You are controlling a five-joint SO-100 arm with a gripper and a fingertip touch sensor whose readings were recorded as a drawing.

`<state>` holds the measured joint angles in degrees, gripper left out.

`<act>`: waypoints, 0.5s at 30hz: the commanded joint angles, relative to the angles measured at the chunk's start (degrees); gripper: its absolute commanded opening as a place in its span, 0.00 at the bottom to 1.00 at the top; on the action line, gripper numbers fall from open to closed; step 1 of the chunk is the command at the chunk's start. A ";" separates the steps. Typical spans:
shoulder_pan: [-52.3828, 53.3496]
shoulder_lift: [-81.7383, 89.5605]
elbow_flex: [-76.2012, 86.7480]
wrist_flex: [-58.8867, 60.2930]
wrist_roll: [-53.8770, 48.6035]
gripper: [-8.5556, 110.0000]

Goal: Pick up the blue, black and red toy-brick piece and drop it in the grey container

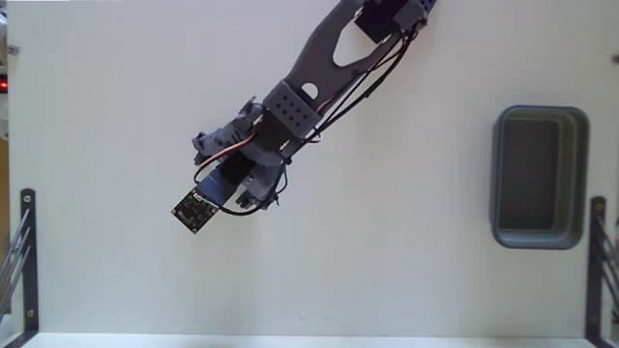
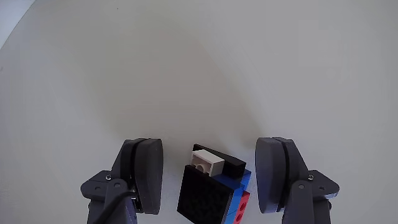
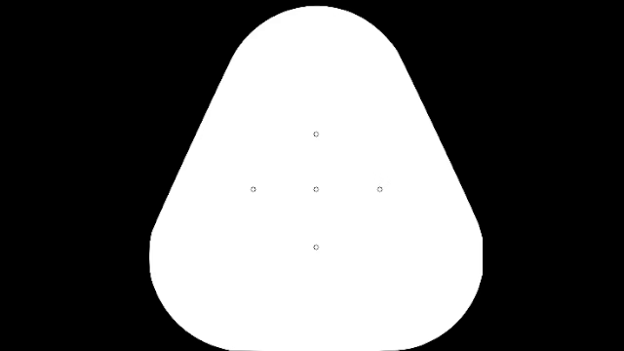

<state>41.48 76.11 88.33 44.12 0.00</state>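
In the wrist view the toy-brick piece lies on the white table between my two fingers. It is mostly black, with a white brick on top and blue and red bricks on its right side. My gripper is open, with a gap between the piece and each finger pad. In the fixed view my gripper points down at the table left of centre and hides the piece beneath it. The grey container sits at the far right, holding nothing.
A small dark circuit board with wires hangs at the arm's tip. Dark metal racks stand at the left edge and right edge. The white table spreads between arm and container.
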 commanded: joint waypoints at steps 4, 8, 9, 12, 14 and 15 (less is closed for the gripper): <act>1.05 1.78 0.08 -0.24 0.00 0.81; 1.05 1.78 0.08 -0.24 0.00 0.81; 1.05 1.78 0.08 -0.24 0.00 0.80; 1.05 1.78 0.08 -0.24 0.00 0.80; 1.05 1.78 0.08 -0.24 0.00 0.79; 1.05 1.78 0.08 -0.24 0.00 0.79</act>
<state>41.48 76.11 88.33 44.12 0.00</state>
